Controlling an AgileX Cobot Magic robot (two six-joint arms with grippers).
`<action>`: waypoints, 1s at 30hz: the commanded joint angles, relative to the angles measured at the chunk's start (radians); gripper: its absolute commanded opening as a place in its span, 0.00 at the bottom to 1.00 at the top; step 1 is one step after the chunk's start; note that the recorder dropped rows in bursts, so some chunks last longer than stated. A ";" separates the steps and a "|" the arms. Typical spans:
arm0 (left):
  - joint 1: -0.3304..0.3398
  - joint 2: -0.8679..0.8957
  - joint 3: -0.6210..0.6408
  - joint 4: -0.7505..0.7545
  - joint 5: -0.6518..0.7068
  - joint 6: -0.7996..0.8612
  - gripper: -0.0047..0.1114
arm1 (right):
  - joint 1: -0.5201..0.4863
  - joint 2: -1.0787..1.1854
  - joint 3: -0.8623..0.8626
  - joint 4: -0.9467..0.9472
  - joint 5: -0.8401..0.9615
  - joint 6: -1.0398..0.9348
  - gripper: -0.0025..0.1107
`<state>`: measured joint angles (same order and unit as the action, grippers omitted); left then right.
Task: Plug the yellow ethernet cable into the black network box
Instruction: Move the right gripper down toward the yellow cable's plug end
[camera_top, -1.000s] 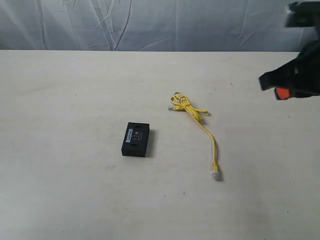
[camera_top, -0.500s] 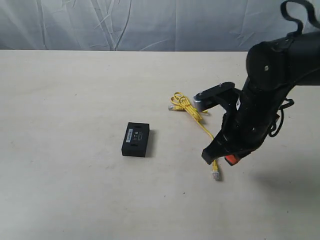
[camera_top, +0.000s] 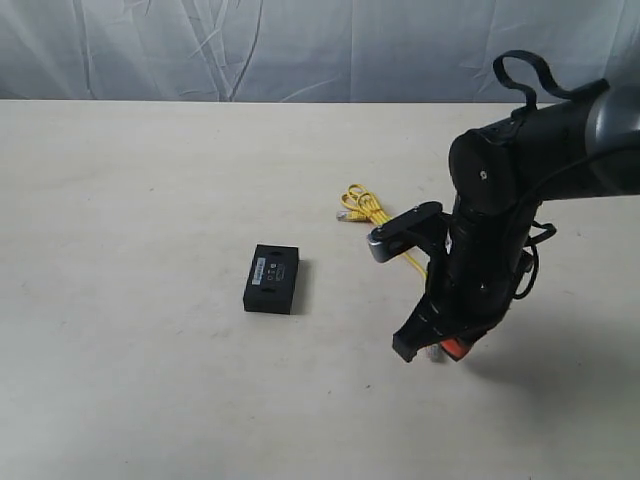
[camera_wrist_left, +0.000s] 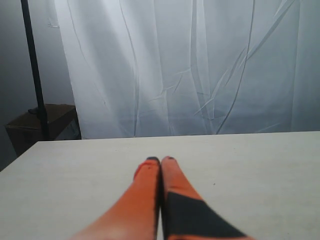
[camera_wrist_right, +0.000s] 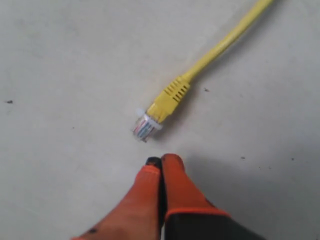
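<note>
The yellow ethernet cable (camera_top: 372, 212) lies on the table right of centre, its coiled end showing and the rest behind my right arm. In the right wrist view its near clear plug (camera_wrist_right: 145, 125) rests on the table just beyond my right gripper (camera_wrist_right: 161, 161), which is shut and empty. In the exterior view that gripper (camera_top: 432, 350) hangs low over the cable's near end. The black network box (camera_top: 272, 278) lies flat to the left, apart from the cable. My left gripper (camera_wrist_left: 160, 160) is shut and empty over bare table; it does not show in the exterior view.
A pale table (camera_top: 130, 200) carries everything. A wrinkled white curtain (camera_top: 300, 50) hangs behind its far edge. In the left wrist view a black pole (camera_wrist_left: 34, 75) and a dark box (camera_wrist_left: 42, 122) stand beyond the table's corner.
My right arm has swung in from the upper right edge and come down to the cable's near plug. Cable and box have not moved.
</note>
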<state>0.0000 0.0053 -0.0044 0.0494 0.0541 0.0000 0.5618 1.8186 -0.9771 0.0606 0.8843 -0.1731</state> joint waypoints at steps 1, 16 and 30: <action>0.001 -0.005 0.004 0.004 -0.005 0.000 0.04 | -0.001 0.013 -0.006 -0.009 -0.026 -0.001 0.01; 0.001 -0.005 0.004 0.004 -0.003 0.000 0.04 | -0.001 0.045 -0.006 0.098 -0.132 -0.015 0.01; 0.001 -0.005 0.004 0.004 -0.001 0.000 0.04 | -0.001 0.048 -0.006 0.295 -0.316 -0.015 0.01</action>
<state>0.0000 0.0053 -0.0044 0.0494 0.0541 0.0000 0.5618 1.8695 -0.9771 0.3173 0.6032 -0.1813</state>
